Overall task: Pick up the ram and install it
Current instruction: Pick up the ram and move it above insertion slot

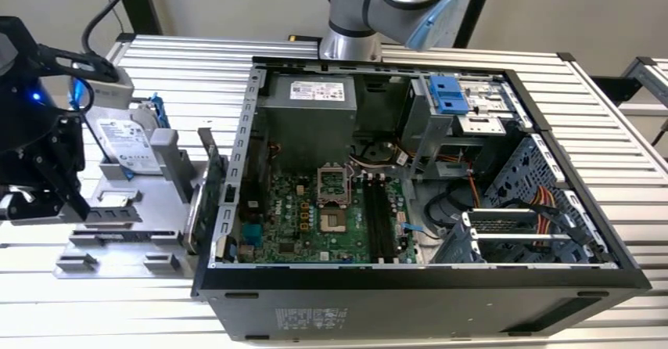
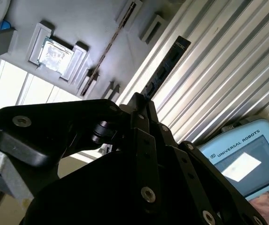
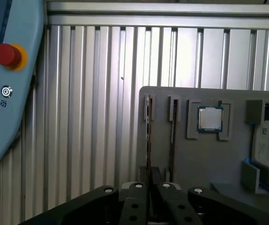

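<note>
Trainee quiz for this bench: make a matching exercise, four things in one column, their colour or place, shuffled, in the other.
1 hard drive
2 processor chip
3 emergency stop button
4 motherboard

A red, on the teach pendant
B green, inside the computer case
C propped up on the grey tray
D flat in a recess of the grey tray

Pairs: 1-C, 2-D, 3-A, 4-B

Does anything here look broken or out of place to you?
Nothing looks broken or spilled. The computer case lies open on its side, its memory slots apparently empty; a hard drive and a chip sit neatly on the gray tray. The gripper seems to hold a thin dark stick, likely the ram.
</note>
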Robot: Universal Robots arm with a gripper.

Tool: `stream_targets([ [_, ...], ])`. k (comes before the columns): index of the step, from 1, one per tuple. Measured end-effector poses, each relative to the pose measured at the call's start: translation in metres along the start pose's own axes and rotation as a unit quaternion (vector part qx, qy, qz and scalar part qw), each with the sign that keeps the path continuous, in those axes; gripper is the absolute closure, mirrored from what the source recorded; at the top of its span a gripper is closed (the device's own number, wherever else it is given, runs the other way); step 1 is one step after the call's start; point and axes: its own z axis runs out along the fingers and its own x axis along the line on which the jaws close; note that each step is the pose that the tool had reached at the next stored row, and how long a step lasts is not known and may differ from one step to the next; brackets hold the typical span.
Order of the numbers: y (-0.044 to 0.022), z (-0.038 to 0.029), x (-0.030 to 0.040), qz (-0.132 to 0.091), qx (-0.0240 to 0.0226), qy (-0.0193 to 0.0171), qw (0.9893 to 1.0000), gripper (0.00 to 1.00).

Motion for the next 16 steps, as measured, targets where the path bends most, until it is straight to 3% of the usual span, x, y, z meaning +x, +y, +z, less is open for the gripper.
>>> stream_targets([
  [16, 0.0001, -0.0169, 0.001, 0.0, 0.0001, 0.0, 1.0, 1.0],
])
